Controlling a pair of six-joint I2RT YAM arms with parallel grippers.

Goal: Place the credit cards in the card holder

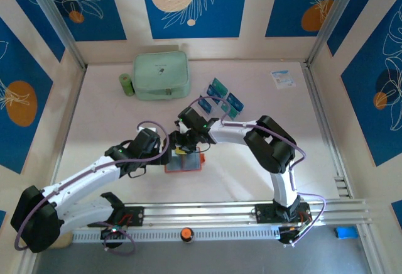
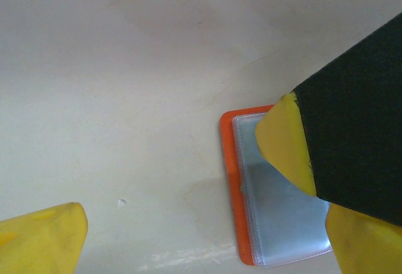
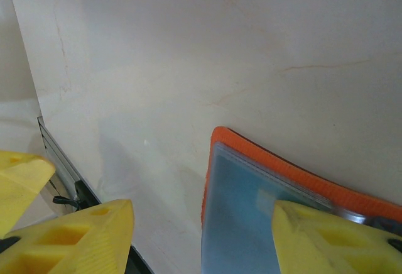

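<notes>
my left hand (image 2: 206, 224) hangs wide open over the surface (image 1: 113, 123) at the left edge of the orange card holder (image 1: 183, 163), gripping nothing. the holder lies opened flat, clear sleeves (image 2: 282, 224) up. my right hand (image 3: 202, 208) is parted too, one finger (image 3: 314, 233) resting on the sleeves. the teal credit cards (image 1: 223, 97) stand well beyond the holder, up right.

Your card holder (image 2: 276, 217) is orange around a pale blue-grey see-through inside. At one o'clock from it, the credit cards (image 1: 221, 97) are teal-blue with lighter markings. At eleven o'clock, the pouch (image 1: 161, 75) is mint green. The wall panels (image 1: 207, 16) are deep blue with white leaf outlines and cream and orange discs.
</notes>
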